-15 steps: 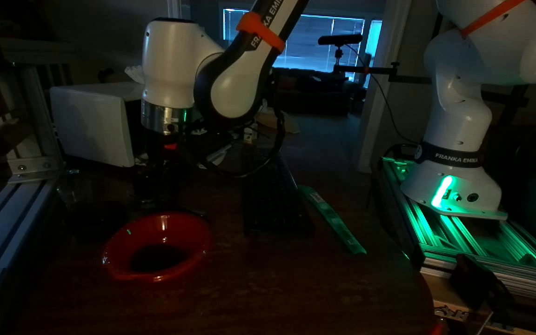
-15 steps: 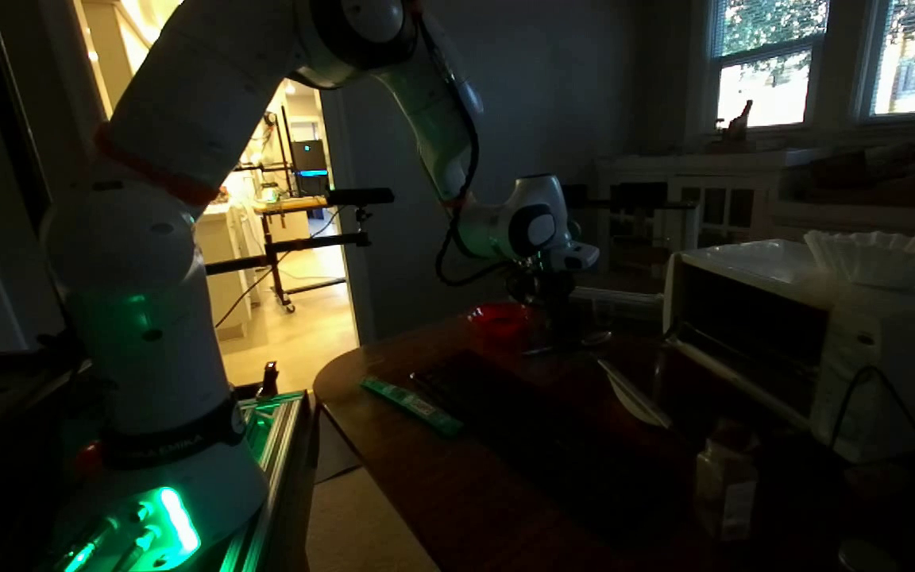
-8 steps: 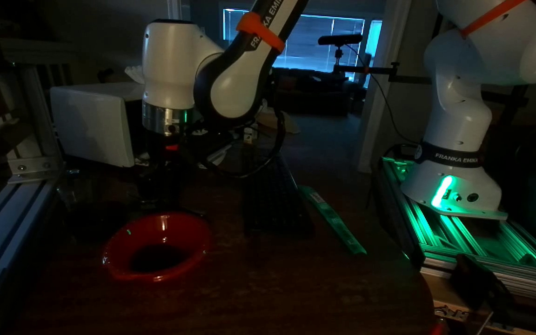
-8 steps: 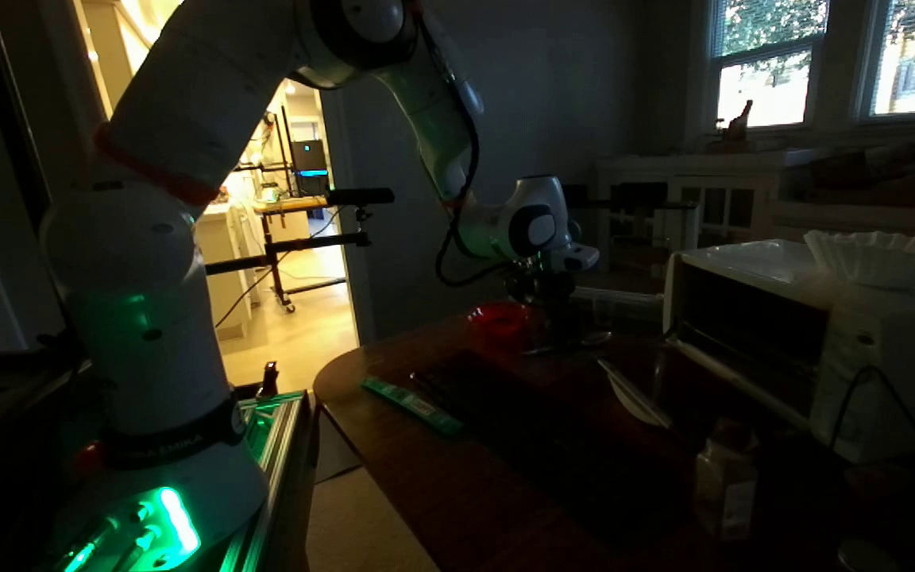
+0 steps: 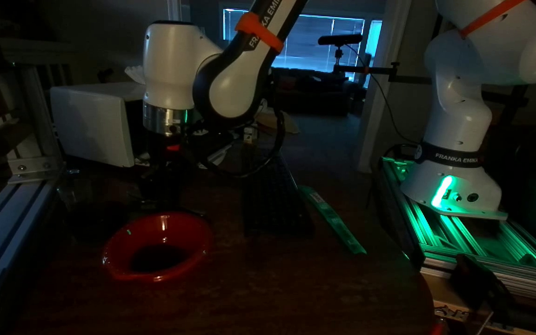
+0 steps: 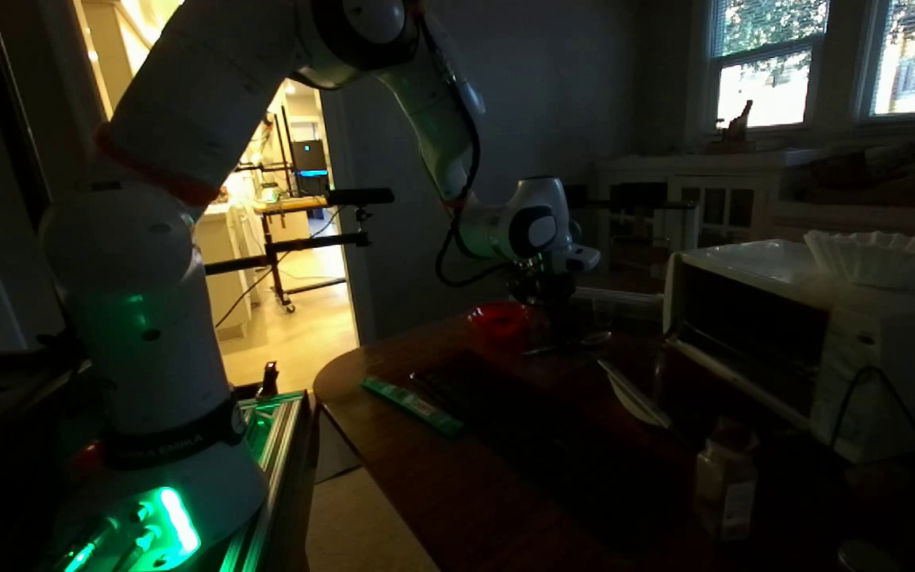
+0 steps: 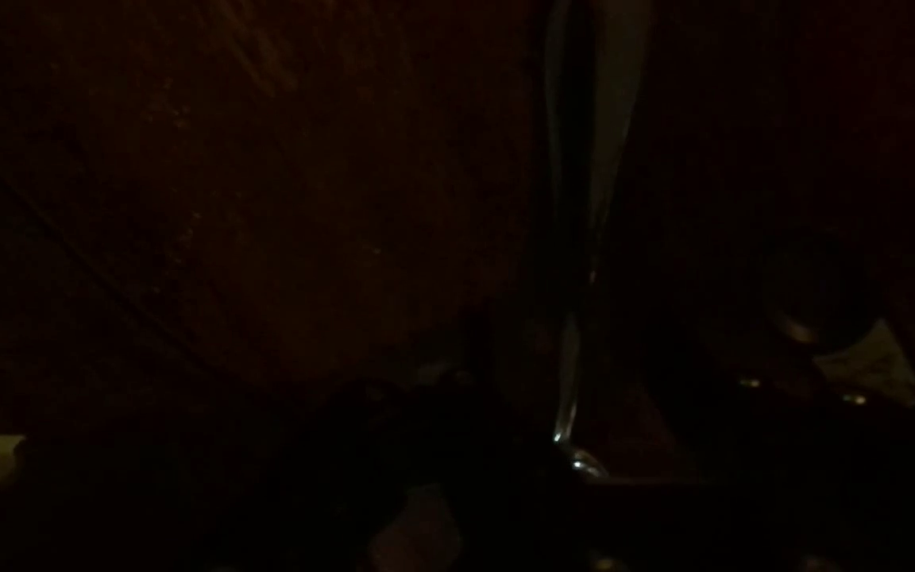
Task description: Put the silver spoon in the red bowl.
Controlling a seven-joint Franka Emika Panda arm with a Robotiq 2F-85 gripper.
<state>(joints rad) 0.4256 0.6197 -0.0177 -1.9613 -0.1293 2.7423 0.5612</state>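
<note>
The red bowl (image 5: 156, 246) stands on the dark table in an exterior view; it also shows in an exterior view (image 6: 497, 322), beside the gripper. The silver spoon (image 6: 596, 339) lies on the table under the gripper, partly hidden by it. In the wrist view the spoon (image 7: 600, 119) runs from top middle down between the dark fingers. My gripper (image 7: 573, 349) looks open, with one finger on each side of the spoon and dark gaps beside it. The gripper (image 5: 158, 197) points down just behind the bowl in an exterior view. The picture is very dark, so contact cannot be told.
A white microwave (image 5: 91, 125) stands behind the gripper; it is open in an exterior view (image 6: 862, 357). A dark keyboard (image 5: 275, 200) and a green packet (image 5: 335, 221) lie on the table. A white flat piece (image 6: 632, 397) and a jar (image 6: 727, 485) stand near the microwave.
My gripper has come down very slightly and shifted a little. The bowl and the spoon have not visibly moved.
</note>
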